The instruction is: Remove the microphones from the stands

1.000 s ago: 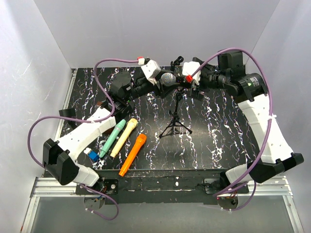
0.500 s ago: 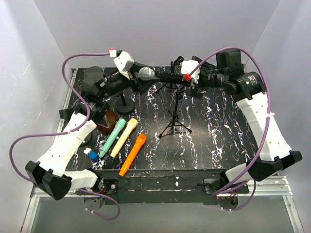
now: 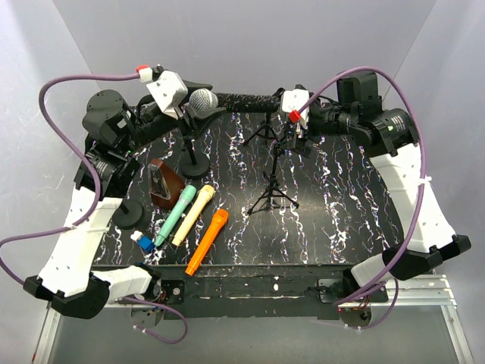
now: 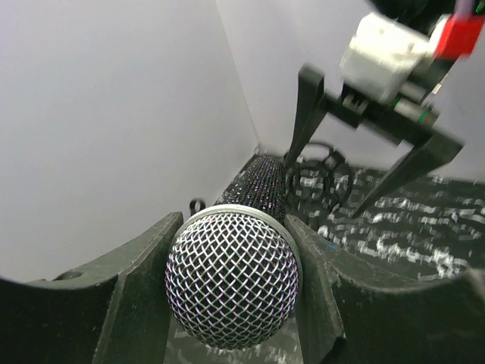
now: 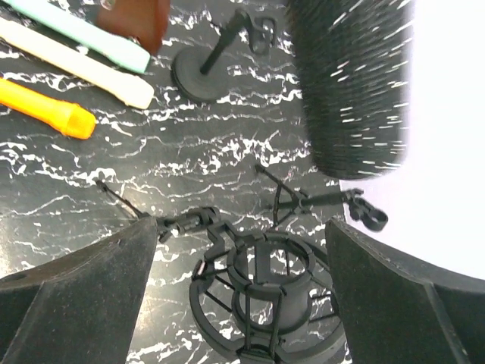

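My left gripper (image 4: 233,262), half closed, pinches the microphone (image 3: 242,101) by its mesh head (image 4: 227,299), its black body pointing at my wide-open, empty right gripper (image 5: 242,224) over the vacant shock mount (image 5: 261,292); that rounded hold may slip, dropping the tail onto the mount and tipping the stand (image 3: 274,193).

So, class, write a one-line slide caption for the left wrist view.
Left gripper clamps the microphone by its mesh head; beyond it, the open right gripper hangs over the empty shock mount.

High rear camera overlooks the whole table (image 3: 341,224); both close wrist cameras share the microphone (image 4: 231,280).
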